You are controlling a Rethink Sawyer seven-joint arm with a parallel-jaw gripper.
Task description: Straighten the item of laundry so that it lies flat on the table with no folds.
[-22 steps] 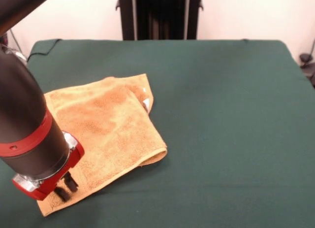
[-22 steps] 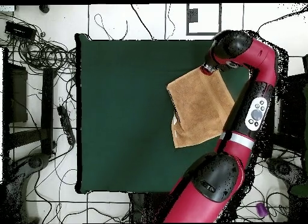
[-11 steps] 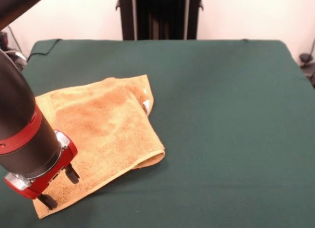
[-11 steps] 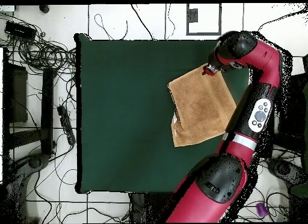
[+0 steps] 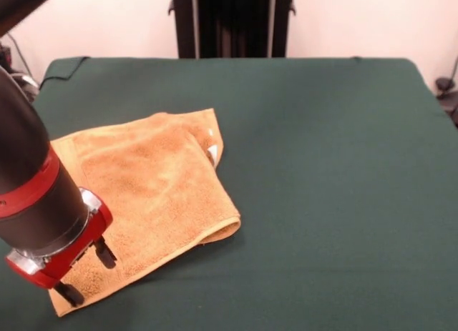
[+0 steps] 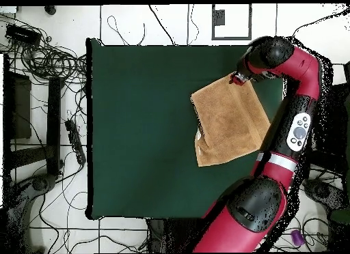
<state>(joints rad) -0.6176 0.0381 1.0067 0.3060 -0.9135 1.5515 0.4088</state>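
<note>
The item of laundry [image 5: 150, 191], an orange-tan towel, lies on the left part of the green table [image 5: 329, 166]. Its right side is doubled over in a rolled fold, and a white tag [image 5: 212, 154] shows at the far right corner. My gripper [image 5: 87, 274] stands open just over the towel's near left corner, with one fingertip [image 5: 106, 254] above the cloth and the other at the corner's tip. Nothing is held. From overhead, the gripper [image 6: 236, 78] sits at the corner of the towel [image 6: 229, 121], near the table's [image 6: 137, 128] right side.
My arm [image 6: 297, 121] runs along the table's right edge in the overhead view. Cables and stands [image 6: 48, 94] crowd the floor left of the table. In the front view, the gripper is close to the table's near left edge.
The fingers, close together on the towel's corner a second ago, have spread open. The gripper and that corner shifted a little to the left in the front view.
</note>
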